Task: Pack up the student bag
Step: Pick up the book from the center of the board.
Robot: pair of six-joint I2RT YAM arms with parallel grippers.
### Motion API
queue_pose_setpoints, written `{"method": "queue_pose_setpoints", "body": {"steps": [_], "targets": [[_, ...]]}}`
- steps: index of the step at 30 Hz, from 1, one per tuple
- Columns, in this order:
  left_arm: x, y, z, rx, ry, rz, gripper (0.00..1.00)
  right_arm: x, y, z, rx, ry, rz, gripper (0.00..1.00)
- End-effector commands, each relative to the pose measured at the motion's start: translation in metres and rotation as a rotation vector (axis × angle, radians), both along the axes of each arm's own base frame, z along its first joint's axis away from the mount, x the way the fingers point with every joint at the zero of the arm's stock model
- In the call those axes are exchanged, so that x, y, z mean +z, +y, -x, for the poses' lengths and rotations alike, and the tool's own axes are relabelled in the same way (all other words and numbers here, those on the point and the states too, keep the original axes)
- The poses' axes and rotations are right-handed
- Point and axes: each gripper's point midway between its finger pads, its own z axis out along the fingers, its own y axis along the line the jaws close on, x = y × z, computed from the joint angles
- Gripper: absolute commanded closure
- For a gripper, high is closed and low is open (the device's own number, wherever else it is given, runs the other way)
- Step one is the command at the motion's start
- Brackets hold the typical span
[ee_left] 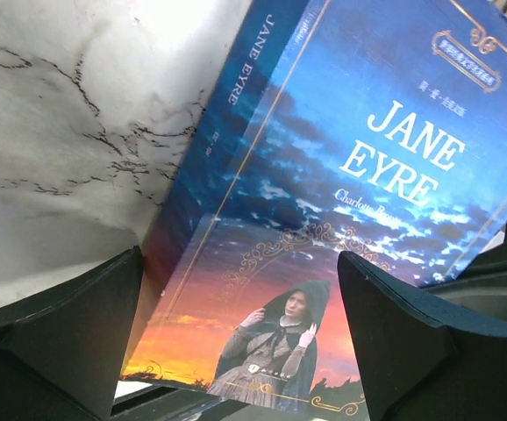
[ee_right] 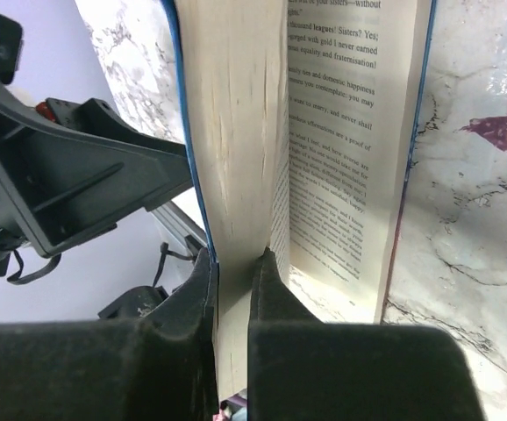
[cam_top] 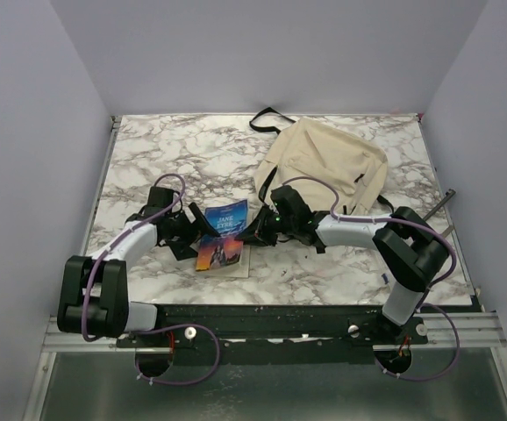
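- Student bag [cam_top: 328,162] is where the book should end up, so I start at the right gripper [ee_right: 236,259]. Its jaws are clamped tight on the Jane Eyre book [ee_right: 236,132], pinching only a thin part of it.
- That bite misses the last leaves. A printed page and the back cover hang open beside the page block, so I reckon the hold will lift the book but the loose part may flap or catch.
- Opposite, the left gripper [ee_left: 240,263] stands wide open and holds nothing. Its fingers sit either side of the book's spine edge, probably to steady it. I cannot tell whether they touch the cover.
- Further out, the right arm [cam_top: 359,230] reaches in low from the book's right, with its forearm close above the marble table [cam_top: 148,158].
- On the book's left, the left arm [cam_top: 135,237] comes in just as low, elbow bent.
- The bag lies flat beyond the book and to its right, near but apart, with its black strap [cam_top: 271,118] at the far end. I see no opening turned toward the book, so packing looks barely begun.
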Motion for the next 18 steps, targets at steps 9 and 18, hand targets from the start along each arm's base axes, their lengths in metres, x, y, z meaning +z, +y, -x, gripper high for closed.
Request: {"method": "queue_pose_setpoints", "body": {"steps": [9, 18], "targets": [[0.098, 0.047, -0.005, -0.008, -0.382, -0.299, 0.04, 0.061, 0.003, -0.015, -0.064, -0.010, -0.325, 1.00], [0.126, 0.026, 0.034, 0.305, -0.329, 0.038, 0.02, 0.115, 0.000, -0.038, -0.104, 0.012, -0.588, 0.99]]}}
